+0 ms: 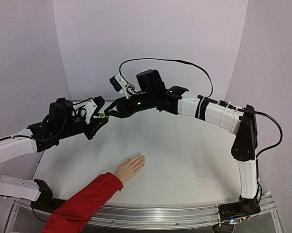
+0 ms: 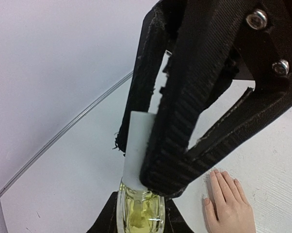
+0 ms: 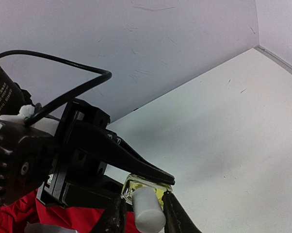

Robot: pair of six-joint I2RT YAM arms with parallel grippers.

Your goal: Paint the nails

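- The left claw clamps the yellow-green bottle aloft, probably to steady it for uncapping.
- The right claw stands narrow around the white cap; whether it pinches yet, I cannot tell.
- The nails lie on the flat hand near the worktop's front edge, well apart from the bottle, with open room between.

The small glass bottle is yellow-green, its cylindrical plastic cap white. At seven o'clock, the flat peach hand with pale nails wears a bright red sleeve.
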